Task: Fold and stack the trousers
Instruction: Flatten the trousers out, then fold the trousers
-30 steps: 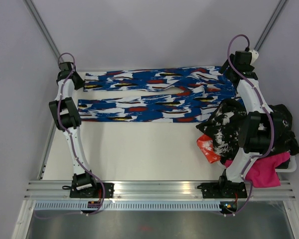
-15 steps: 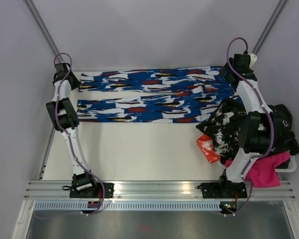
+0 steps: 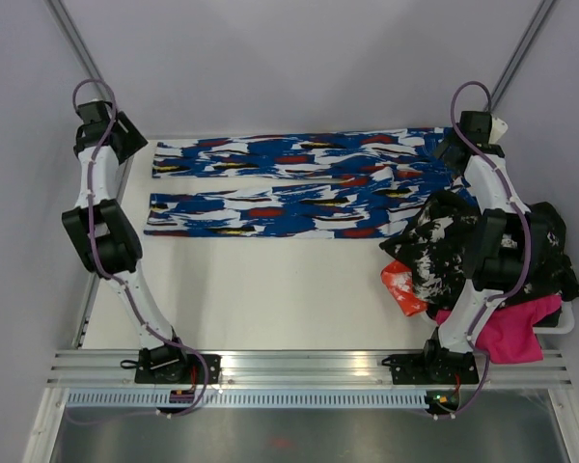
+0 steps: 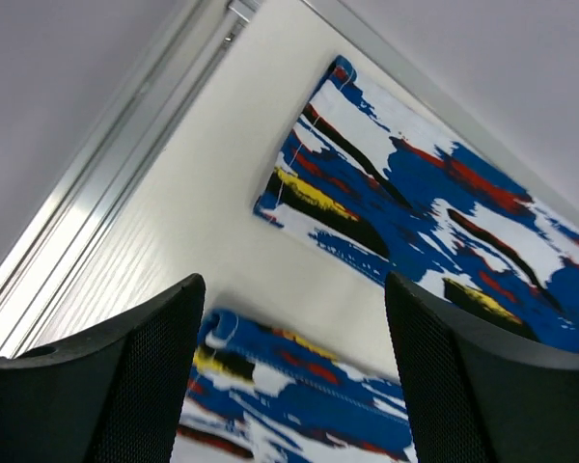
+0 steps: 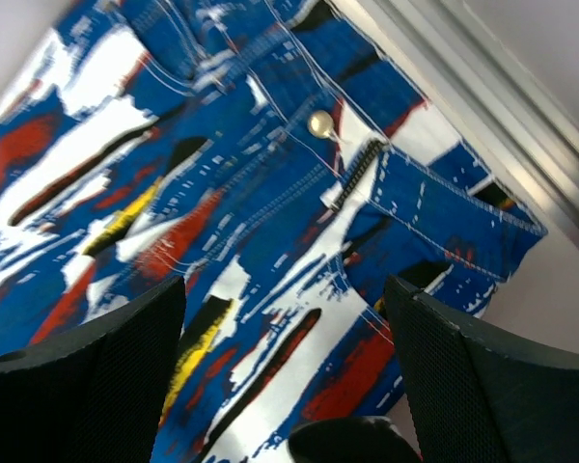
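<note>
White table [image 3: 270, 299], grey walls [image 3: 289, 68], trousers [image 3: 270, 214] spread flat, left pincer [image 4: 294, 289] gaping, right pincer [image 5: 285, 289] gaping

The trousers [image 3: 299, 188] lay flat on the table [image 3: 270, 299], stretching from under the right gripper [image 5: 285, 376] across to the left gripper [image 4: 291, 376]. Both leg ends lay below the left gripper, one beneath its fingers and the other farther ahead, apart. The waist button [image 5: 319, 123] lay just ahead of the right gripper. A heap of clothes [image 3: 434, 251] sat behind that gripper, against the waist end.
</note>
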